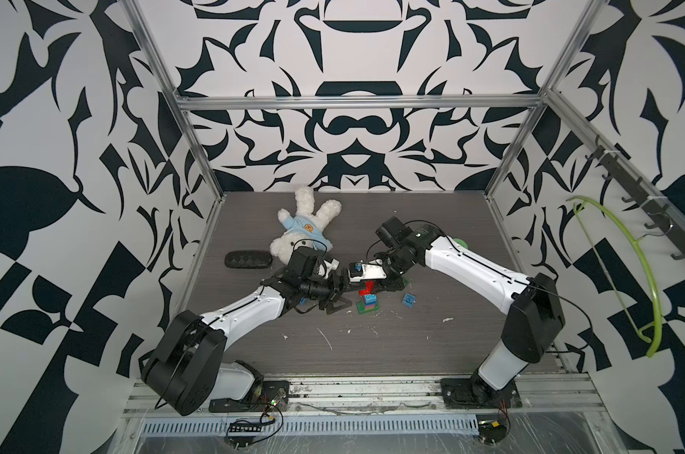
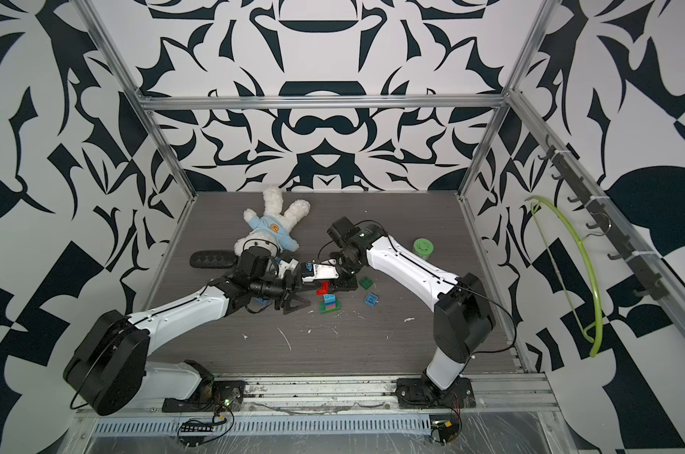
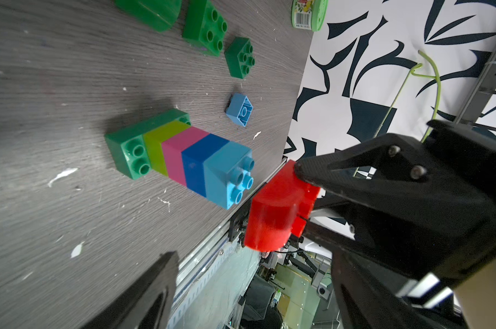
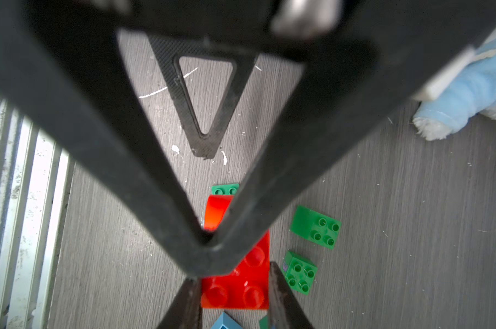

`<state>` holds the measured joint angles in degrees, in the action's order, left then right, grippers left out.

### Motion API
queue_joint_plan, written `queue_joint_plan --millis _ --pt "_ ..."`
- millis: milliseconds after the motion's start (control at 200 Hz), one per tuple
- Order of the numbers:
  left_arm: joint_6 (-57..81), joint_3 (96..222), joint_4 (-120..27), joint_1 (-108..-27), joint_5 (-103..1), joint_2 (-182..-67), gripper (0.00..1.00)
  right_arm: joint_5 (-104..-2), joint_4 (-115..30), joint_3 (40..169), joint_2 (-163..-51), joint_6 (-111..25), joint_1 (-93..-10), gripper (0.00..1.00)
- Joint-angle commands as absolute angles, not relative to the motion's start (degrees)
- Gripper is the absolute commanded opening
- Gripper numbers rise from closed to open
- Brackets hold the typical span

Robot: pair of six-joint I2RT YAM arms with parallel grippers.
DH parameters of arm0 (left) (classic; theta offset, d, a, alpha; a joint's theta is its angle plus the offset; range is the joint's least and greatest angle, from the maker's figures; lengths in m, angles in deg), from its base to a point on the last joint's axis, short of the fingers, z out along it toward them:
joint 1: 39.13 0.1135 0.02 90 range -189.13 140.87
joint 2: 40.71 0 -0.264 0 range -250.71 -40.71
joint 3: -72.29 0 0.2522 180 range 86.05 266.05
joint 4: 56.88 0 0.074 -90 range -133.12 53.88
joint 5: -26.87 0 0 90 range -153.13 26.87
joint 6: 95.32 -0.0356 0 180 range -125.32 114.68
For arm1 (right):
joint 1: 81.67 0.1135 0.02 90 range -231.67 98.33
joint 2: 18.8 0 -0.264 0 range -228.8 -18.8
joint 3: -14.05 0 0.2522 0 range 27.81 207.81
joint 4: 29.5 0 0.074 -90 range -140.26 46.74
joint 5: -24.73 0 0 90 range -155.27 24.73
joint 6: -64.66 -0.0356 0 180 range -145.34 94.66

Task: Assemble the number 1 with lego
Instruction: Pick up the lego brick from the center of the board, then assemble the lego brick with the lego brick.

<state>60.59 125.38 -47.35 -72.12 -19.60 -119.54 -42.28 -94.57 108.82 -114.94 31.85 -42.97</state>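
The red brick [image 4: 249, 293] is clamped between the fingers of the right gripper [image 4: 233, 280], in the middle of both top views, just beside the coloured tower [image 1: 367, 304] on the table [image 1: 411, 353]. The left gripper [image 1: 343, 291] faces it with jaws apart. Both arms reach low toward the centre.

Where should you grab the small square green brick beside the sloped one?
Pinch the small green brick across two opposite flat side walls, coming down from above: it sits studs up, flat on the table, clear of the sloped green brick.
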Motion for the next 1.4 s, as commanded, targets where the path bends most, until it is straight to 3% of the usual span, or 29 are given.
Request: queue_joint_plan --millis 0,780,940,1395 --pt "59.2 127.4 -46.4 -71.8 -17.6 -121.0 0.88 -40.3 -94.1 108.4 -115.3 32.8 -43.2 0.00" --pt "58.8 129.1 -48.0 -71.9 -15.9 -127.2 0.86 -41.2 -93.2 105.4 -115.7 33.5 -43.4 0.00" --pt "58.8 129.4 -47.7 -71.8 -15.5 -128.0 0.80 -41.9 -93.3 105.2 -116.3 34.0 -43.4 0.00" --pt "57.6 130.5 -44.6 -71.8 -15.0 -129.5 0.78 -42.5 -93.5 104.5 -117.2 34.9 -43.2 0.00"
